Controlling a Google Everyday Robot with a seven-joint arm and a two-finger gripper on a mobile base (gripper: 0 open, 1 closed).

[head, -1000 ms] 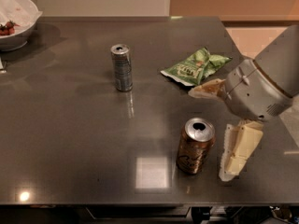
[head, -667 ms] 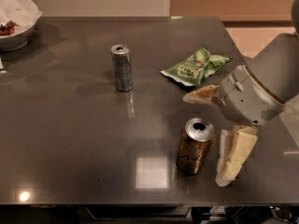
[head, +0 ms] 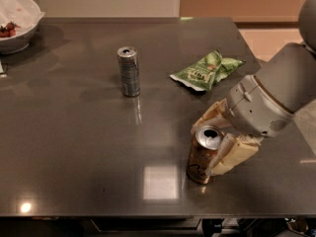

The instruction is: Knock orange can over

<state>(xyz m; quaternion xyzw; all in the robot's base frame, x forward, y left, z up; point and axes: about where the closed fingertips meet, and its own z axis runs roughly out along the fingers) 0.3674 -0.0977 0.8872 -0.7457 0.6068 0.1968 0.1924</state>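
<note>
The orange can (head: 202, 156) stands on its base in the lower right part of the frame, near the front edge of the dark table (head: 74, 147). Its long axis runs close to vertical, with the silver top and open mouth facing up. The top sits slightly to the right of the base in the picture. Dark cursive lettering shows low on its bronze side.

The gripper (head: 217, 135) is right at the can, reaching in from the right. Its pale fingers (head: 232, 157) are spread apart, not clenched. One lies across the can's right side towards the front. The other sits just behind the rim, on the upper left of it. The can's top falls between the two. Whether either finger presses on the metal cannot be told. The grey rounded arm (head: 276, 95) runs from the gripper up to the right edge of the frame.

Above the gripper, a crumpled green snack bag (head: 207, 70) lies flat on the table, well apart from the orange can. Further left, in the upper middle, a slim silver-blue can (head: 128, 71) stands upright with its mouth up. A white bowl (head: 17, 26) with something red inside sits in the upper left corner. A bright square of reflected light (head: 159, 181) lies on the table just left of the orange can's base.
</note>
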